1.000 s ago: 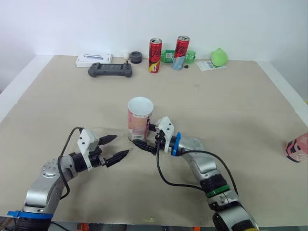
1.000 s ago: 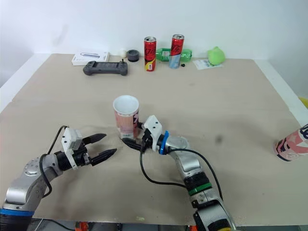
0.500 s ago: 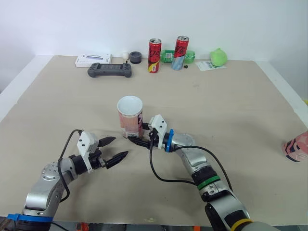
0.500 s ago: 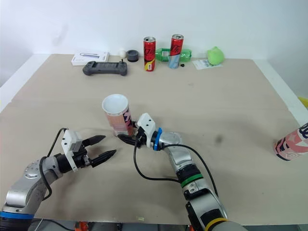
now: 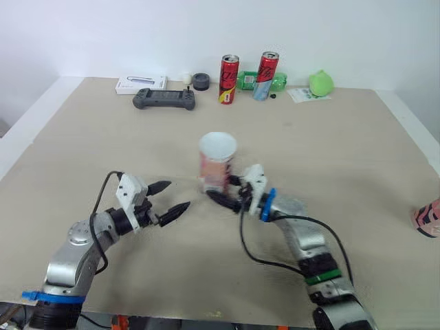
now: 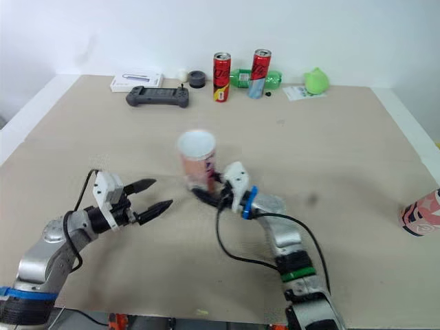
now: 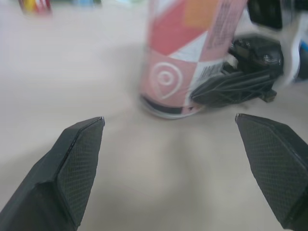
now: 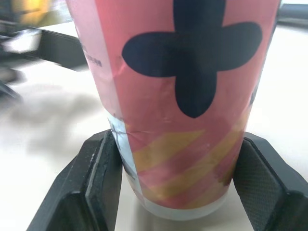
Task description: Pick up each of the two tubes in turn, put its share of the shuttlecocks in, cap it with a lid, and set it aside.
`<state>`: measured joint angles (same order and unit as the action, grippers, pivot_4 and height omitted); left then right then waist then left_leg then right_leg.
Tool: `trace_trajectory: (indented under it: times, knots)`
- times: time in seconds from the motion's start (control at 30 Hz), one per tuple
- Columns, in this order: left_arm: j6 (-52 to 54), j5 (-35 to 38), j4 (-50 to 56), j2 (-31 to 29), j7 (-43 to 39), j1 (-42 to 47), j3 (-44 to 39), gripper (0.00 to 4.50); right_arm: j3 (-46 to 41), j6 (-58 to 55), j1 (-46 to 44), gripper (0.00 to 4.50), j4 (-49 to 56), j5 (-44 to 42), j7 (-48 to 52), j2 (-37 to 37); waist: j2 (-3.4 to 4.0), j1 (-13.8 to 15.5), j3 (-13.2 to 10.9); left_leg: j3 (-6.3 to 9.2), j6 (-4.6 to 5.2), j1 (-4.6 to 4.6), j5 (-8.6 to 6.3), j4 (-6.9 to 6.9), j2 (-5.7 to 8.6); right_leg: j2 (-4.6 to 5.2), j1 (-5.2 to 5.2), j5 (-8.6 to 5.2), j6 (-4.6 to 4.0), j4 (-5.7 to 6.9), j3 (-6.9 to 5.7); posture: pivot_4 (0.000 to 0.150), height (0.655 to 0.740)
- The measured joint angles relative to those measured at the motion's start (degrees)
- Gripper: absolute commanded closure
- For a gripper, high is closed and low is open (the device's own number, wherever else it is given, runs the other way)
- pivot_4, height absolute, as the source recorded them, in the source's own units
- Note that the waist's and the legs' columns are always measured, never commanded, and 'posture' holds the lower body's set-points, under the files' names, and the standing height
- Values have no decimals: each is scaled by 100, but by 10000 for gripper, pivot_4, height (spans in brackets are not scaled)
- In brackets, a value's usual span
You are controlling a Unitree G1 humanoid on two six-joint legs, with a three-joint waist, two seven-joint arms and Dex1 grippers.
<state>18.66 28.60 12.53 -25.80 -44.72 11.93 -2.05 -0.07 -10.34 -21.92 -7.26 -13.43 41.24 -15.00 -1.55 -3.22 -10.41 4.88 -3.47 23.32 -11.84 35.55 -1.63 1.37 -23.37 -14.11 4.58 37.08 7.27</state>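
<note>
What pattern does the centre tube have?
Pink tube, black cross, yellow stripes; best in right wrist view.

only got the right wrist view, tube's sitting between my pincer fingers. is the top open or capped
observer: capped. the tube stands upright with a white lid on its top.
operator: where's the left pincer
observer: the left pincer is open, on the robot's left of the tube and apart from it.
operator: and the other tube
observer: the second tube is at the right edge of the table.
</note>
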Motion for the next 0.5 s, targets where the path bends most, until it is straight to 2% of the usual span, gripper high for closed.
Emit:
trace_trajectory:
  times: [0.23,0.5]
  knots:
    - [-22,-275,-792,1237,180,1511,858,0,-2122,-174,145,11617,-103,82,-2524,-526,3,40,0,-9,0,-3,2,10,3,-1,2,9,5,0,11,1500,7400]
    - [-259,-565,-1380,1939,142,2249,1286,0,-2761,140,-397,11617,-1616,276,-3827,-980,13,-89,-1,-17,8,-12,3,-1,6,-5,4,7,5,2,26,1500,7400]
